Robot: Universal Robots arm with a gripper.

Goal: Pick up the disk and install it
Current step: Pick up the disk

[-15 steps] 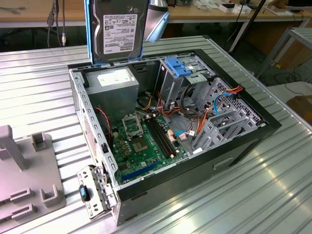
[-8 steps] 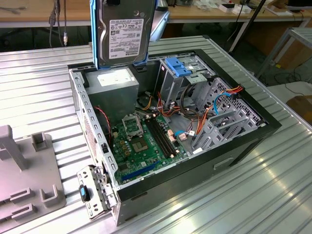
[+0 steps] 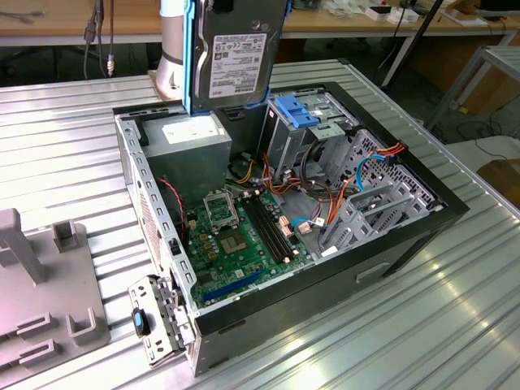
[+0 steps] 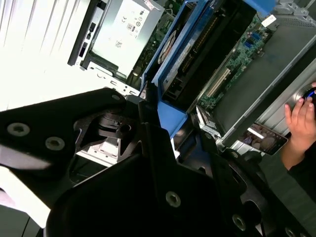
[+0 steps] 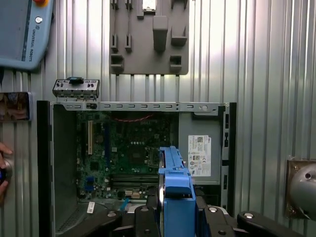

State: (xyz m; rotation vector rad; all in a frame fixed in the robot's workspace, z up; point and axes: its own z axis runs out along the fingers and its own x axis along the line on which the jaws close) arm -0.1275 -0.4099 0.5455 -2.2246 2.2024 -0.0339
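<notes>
The disk (image 3: 236, 57), a grey-metal drive with a white label in a bright blue carrier, hangs upright above the back of the open computer case (image 3: 406, 236). It is clear of the case, over the power supply (image 3: 191, 138). To the exterior view's right of it stands the metal drive bay (image 3: 305, 142), topped by a fixed blue latch (image 3: 296, 110). In both wrist views my gripper (image 5: 175, 217) (image 4: 163, 116) is shut on the disk's blue carrier (image 5: 175, 190) (image 4: 182, 59), edge-on above the motherboard (image 5: 128, 148).
A grey fixture plate (image 3: 41, 292) lies at the exterior view's left, with a loose metal bracket (image 3: 158, 317) by the case's near corner. A person's hand (image 4: 301, 118) rests beside the case, near a phone (image 5: 15, 106) and a teach pendant (image 5: 22, 29). The ribbed metal table (image 3: 406, 341) surrounds the case.
</notes>
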